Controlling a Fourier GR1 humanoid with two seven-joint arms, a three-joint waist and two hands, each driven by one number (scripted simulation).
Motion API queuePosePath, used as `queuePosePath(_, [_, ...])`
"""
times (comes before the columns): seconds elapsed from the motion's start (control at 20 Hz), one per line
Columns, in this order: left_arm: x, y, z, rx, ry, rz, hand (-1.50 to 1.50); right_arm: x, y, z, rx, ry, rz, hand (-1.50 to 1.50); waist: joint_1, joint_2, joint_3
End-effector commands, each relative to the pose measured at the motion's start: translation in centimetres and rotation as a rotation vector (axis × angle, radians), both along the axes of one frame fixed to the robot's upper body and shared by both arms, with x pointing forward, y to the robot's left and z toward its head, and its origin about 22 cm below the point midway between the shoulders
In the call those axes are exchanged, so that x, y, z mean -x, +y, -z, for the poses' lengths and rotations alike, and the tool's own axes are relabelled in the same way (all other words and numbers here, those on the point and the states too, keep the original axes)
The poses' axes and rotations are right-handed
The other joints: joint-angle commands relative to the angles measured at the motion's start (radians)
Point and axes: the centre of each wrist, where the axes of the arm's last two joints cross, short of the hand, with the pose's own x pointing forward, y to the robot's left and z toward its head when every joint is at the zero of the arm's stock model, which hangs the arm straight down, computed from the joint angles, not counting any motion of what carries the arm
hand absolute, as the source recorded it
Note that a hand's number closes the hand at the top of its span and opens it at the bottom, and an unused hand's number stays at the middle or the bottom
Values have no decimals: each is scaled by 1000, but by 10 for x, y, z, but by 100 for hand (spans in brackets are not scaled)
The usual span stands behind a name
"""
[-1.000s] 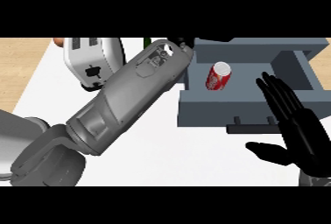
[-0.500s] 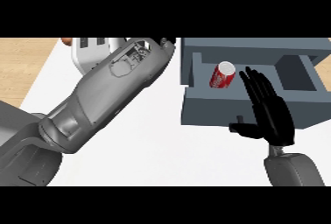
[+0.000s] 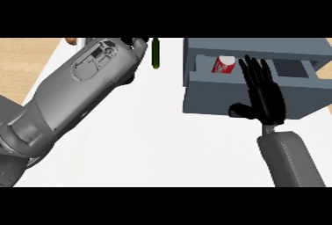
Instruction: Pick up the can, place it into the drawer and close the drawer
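Can (image 3: 224, 65) lies inside the open drawer (image 3: 220, 94) w/ right hand (image 3: 265, 97) flat, fingers straight, against its front, prob. to push it shut. Left hand mostly hidden; can't tell.

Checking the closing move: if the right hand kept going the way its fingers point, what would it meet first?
Probably the drawer: the right hand lies flat, fingers pointing over its front toward the open compartment, just right of the can. Height above the drawer is unclear.
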Motion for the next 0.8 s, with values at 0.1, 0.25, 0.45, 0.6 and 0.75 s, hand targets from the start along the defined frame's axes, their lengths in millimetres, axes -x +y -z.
queuePosePath(0.1, [11, 22, 2, -8, 29, 6, -150, -14, -3, 37, 39, 55, 46, -150, 11, 23, 25])
queuePosePath(0.25, [9, 46, -13, -6, 16, 9, -150, -40, 1, 22, 40, 12, 89, -150, 26, 31, 25])
queuePosePath(0.45, [15, 56, 12, -20, 43, -21, -150, -62, 6, 9, 20, -37, 85, -150, 14, 33, 25])
queuePosePath(0.6, [28, 52, 18, -10, 56, 10, -150, -67, 11, 20, 46, -58, 107, -150, 36, 36, 26])
queuePosePath(0.75, [34, 60, 26, -12, 60, 9, -150, -77, 11, 16, 49, -71, 118, -150, 29, 38, 25])
